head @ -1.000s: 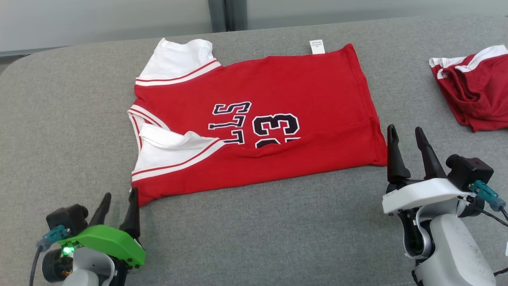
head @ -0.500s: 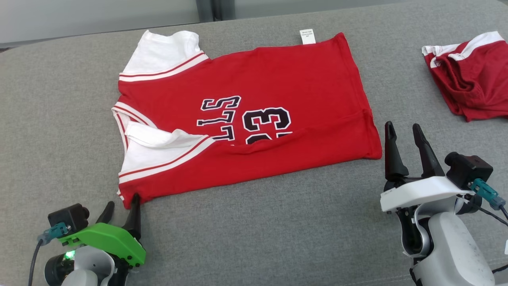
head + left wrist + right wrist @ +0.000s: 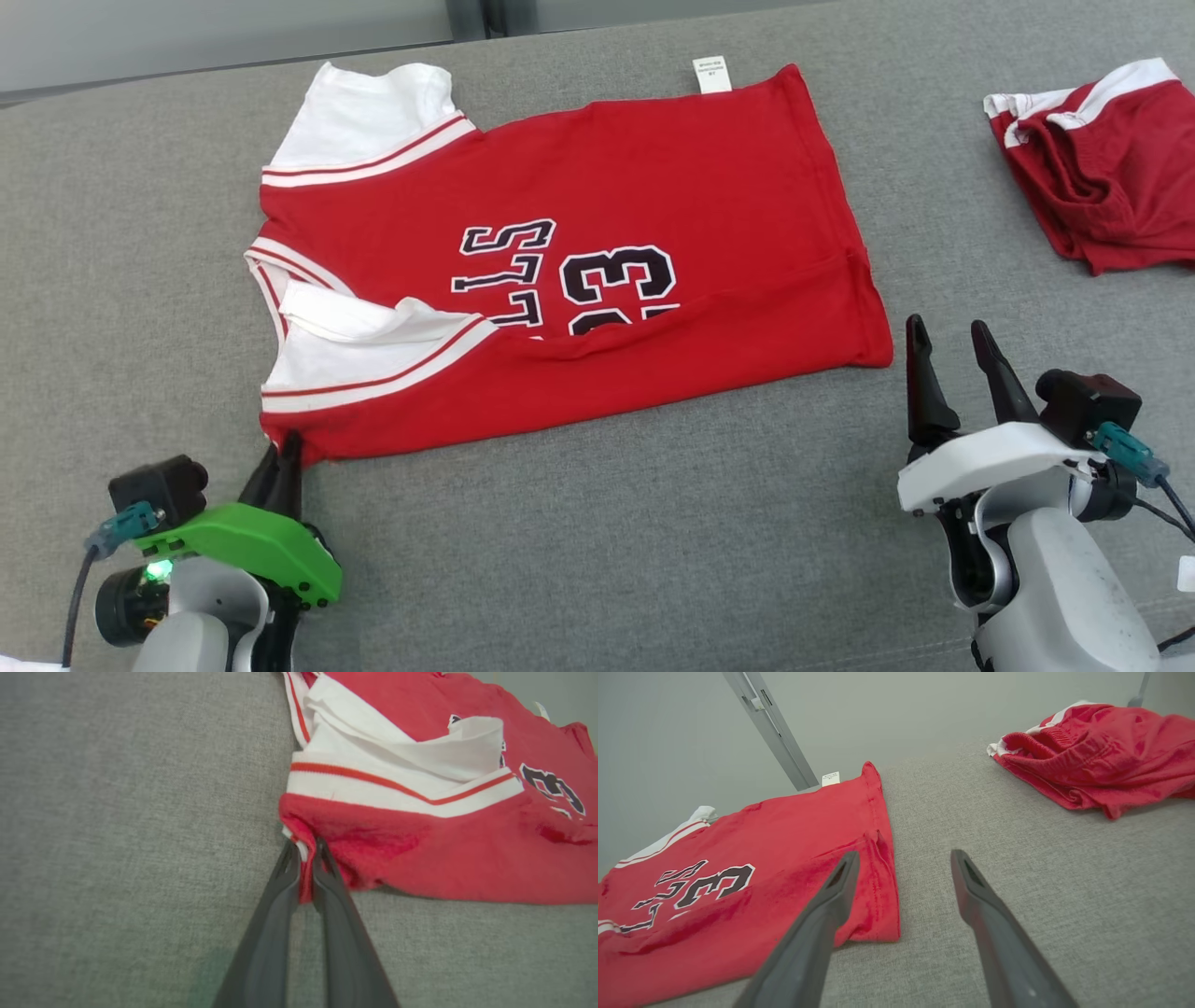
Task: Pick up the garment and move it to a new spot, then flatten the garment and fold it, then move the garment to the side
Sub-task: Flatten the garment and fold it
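Note:
The garment [image 3: 653, 187] is a red jersey with white sleeves and black lettering, spread on the grey surface with its near long edge folded over. My left gripper [image 3: 280, 457] is shut on the garment's near left corner [image 3: 303, 858]; red and white cloth is pinched between its fingers [image 3: 280, 896]. My right gripper [image 3: 948, 350] stands open just right of the garment's near right corner [image 3: 882, 924], apart from the cloth, with nothing between its fingers [image 3: 831, 905].
A second red garment with white trim [image 3: 1092, 177] lies crumpled at the far right [image 3: 1101, 751]. The grey padded surface [image 3: 607, 560] stretches bare in front of the jersey. A pale wall with a metal post [image 3: 770, 728] stands beyond the far edge.
My left gripper has closed on the jersey's near left corner. The head camera has shifted, so the whole scene sits a little higher and further left. The right gripper stays open.

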`<state>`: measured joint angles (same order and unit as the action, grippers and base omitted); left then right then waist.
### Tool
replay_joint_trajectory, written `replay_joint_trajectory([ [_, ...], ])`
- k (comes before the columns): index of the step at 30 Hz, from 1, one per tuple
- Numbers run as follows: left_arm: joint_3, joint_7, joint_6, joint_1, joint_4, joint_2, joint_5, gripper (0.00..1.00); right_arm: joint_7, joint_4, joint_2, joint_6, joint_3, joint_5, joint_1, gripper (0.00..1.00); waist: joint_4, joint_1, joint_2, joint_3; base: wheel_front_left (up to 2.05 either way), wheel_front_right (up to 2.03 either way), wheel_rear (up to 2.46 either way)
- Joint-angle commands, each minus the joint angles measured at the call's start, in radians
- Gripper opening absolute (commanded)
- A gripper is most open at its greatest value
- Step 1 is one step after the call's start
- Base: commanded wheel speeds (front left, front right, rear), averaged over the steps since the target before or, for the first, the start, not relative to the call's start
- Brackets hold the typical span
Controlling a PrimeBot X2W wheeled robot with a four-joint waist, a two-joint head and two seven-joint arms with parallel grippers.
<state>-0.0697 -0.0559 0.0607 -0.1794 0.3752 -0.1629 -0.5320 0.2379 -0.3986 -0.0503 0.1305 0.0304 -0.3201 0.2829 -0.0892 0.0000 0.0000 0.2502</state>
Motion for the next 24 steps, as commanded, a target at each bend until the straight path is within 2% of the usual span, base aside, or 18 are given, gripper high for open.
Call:
replay_joint_trajectory([
  [1,0.009,0.015,-0.009,-0.003,-0.018,-0.011,0.014,0.0,-0.007,-0.015,-0.001,0.0,0.003,0.009,0.016,1.0,0.006,0.0,0.0,0.0,0.0,0.0,0.0],
  [9,0.026,0.04,-0.027,0.023,-0.107,-0.028,0.013,0.0,-0.083,-0.149,-0.001,0.0,0.005,0.042,0.082,1.0,0.032,0.0,0.0,-0.001,0.0,0.0,0.0],
  [15,0.018,0.042,-0.035,0.034,-0.13,-0.023,0.016,0.0,-0.153,-0.274,-0.001,0.0,-0.043,0.042,0.133,1.0,0.047,0.0,0.0,-0.001,0.0,0.0,0.0],
  [16,0.017,0.044,-0.035,0.035,-0.132,-0.022,0.015,0.0,-0.159,-0.29,0.0,0.0,-0.054,0.038,0.137,0.95,0.049,0.0,0.0,-0.002,0.0,0.0,0.0],
  [17,0.017,0.047,-0.036,0.037,-0.133,-0.021,0.015,0.0,-0.162,-0.302,0.001,0.0,-0.062,0.031,0.142,0.51,0.05,0.0,0.0,-0.003,0.0,0.0,0.0],
  [20,0.017,0.06,-0.037,0.045,-0.137,-0.023,0.016,0.0,-0.158,-0.331,0.001,0.0,-0.075,0.018,0.156,0.0,0.05,0.0,0.0,-0.008,0.0,0.0,0.0],
  [24,0.023,0.073,-0.034,0.054,-0.152,-0.033,0.011,0.0,-0.141,-0.326,-0.001,0.0,-0.069,-0.01,0.164,0.0,0.046,0.0,0.0,-0.02,0.0,0.0,0.0],
])
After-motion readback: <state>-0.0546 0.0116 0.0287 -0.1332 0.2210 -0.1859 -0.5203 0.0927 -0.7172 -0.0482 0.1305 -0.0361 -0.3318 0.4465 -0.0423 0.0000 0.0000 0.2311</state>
